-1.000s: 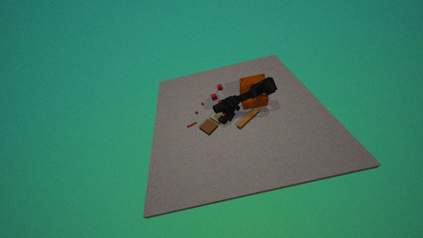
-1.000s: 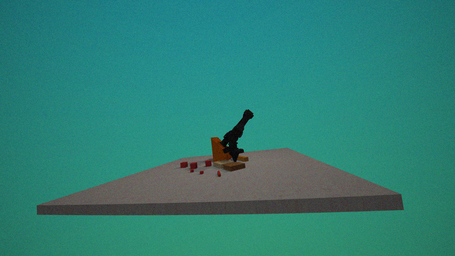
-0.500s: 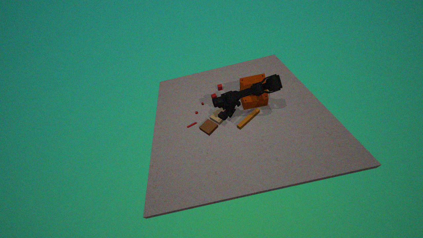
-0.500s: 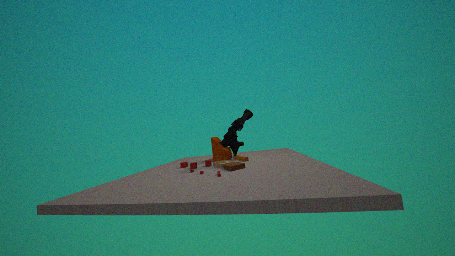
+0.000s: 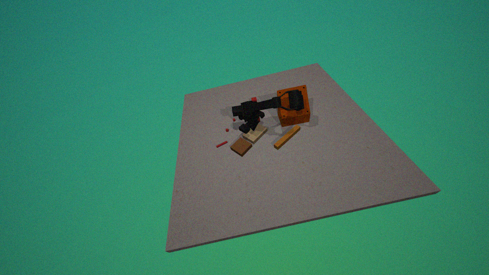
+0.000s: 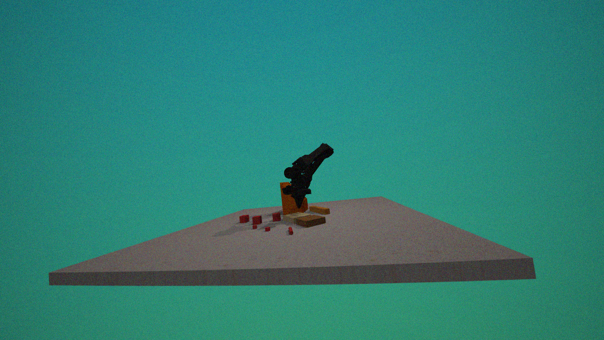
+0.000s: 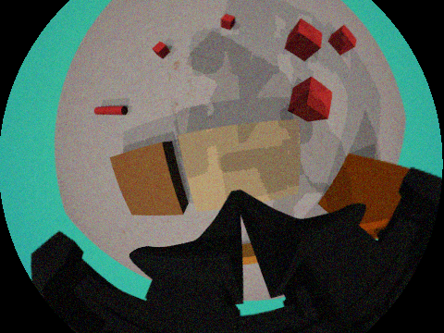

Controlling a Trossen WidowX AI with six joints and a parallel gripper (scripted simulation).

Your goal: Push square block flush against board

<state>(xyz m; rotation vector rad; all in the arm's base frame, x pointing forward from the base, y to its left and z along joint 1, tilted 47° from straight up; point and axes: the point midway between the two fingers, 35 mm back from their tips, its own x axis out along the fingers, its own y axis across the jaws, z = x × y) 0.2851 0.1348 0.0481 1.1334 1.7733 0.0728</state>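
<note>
The square brown block [image 5: 241, 146] [image 6: 311, 220] [image 7: 144, 182] lies flat beside one end of the pale rectangular board [image 5: 255, 136] [image 6: 290, 218] [image 7: 203, 185]. A narrow gap shows between them in the top view and the wrist view. Their edges look roughly lined up, but I cannot tell if any are exactly even. My gripper [image 5: 253, 129] [image 6: 299, 206] [image 7: 236, 194] is shut and empty. Its tips are over the board, near its long side in the wrist view; whether they touch it I cannot tell. The gripper hides part of the board in the top view.
An orange-brown bar [image 5: 287, 137] [image 6: 319, 210] lies on the base side of the board. Three larger red cubes [image 7: 311, 99], two small ones [image 7: 161, 49] and a red cylinder [image 5: 221, 144] [image 7: 111, 110] lie on the other side. The orange base [image 5: 293, 118] stands behind.
</note>
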